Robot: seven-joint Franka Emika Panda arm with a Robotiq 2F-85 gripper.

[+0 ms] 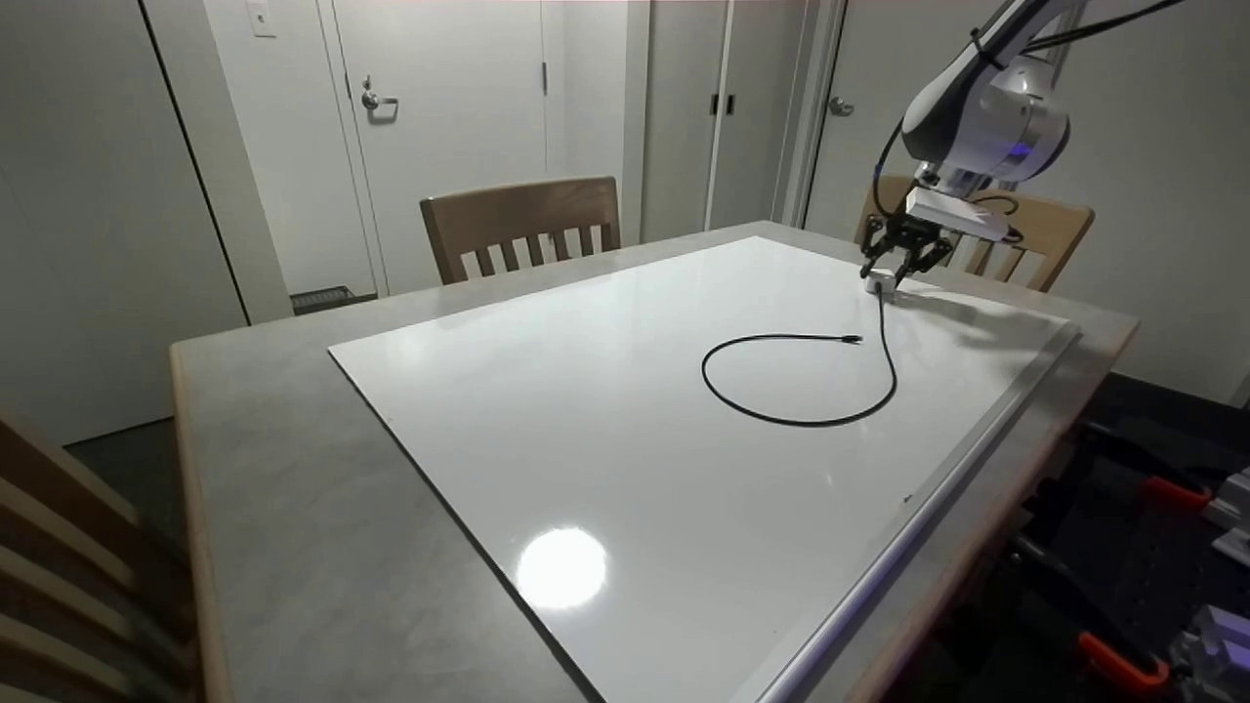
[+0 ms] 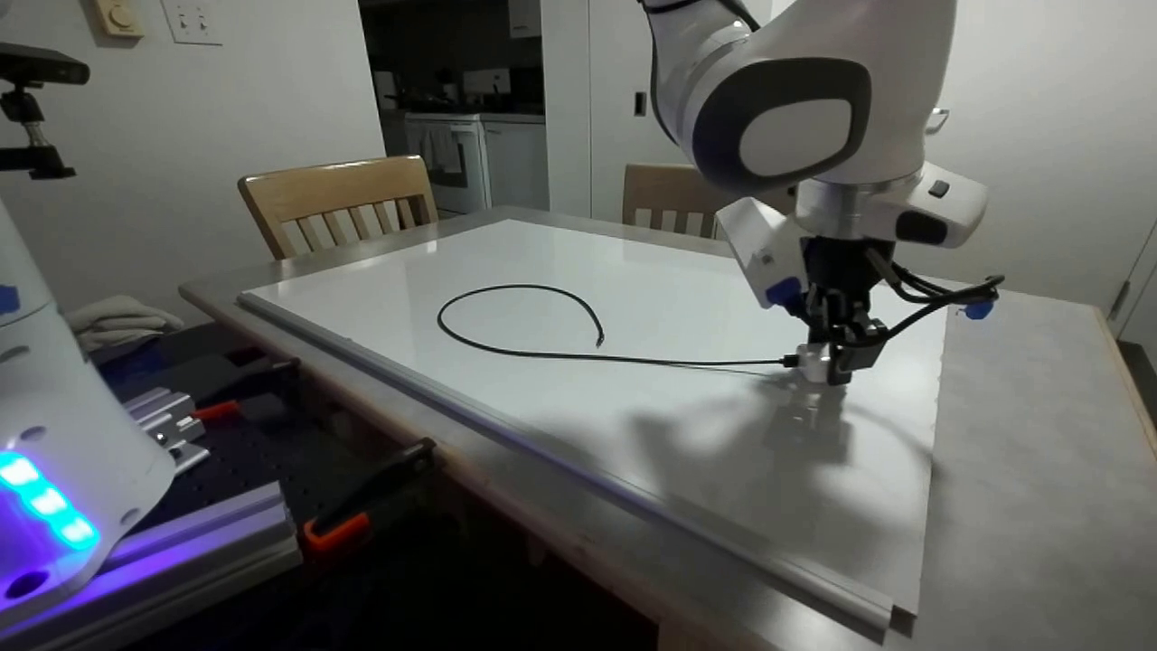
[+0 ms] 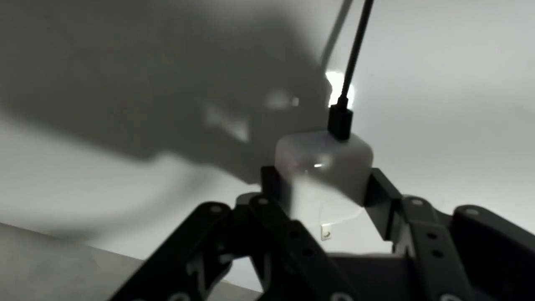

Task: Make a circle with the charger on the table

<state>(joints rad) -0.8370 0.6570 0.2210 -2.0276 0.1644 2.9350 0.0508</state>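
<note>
The charger is a black cable [image 1: 803, 424] plugged into a white block [image 1: 881, 282]. The cable lies on the table's [image 1: 605, 469] glossy white panel in an open curve. Its free dark tip [image 1: 853, 339] points toward the cable's straight run, with a gap between them. My gripper [image 3: 322, 182] is shut on the white block [image 3: 326, 167], one finger on each side. In an exterior view the block [image 2: 814, 363] is just above the panel, and the cable's block end is slightly raised over its shadow. The cable [image 3: 357, 50] leaves the block's far side in the wrist view.
Wooden chairs [image 1: 522, 220] stand along the table's far side. A raised rail [image 2: 542, 443] runs along the panel's edge nearest the robot base [image 2: 63, 434]. Orange-handled clamps [image 2: 339, 533] sit at the table edge by the base. The grey rim [image 2: 1039, 434] surrounds the panel.
</note>
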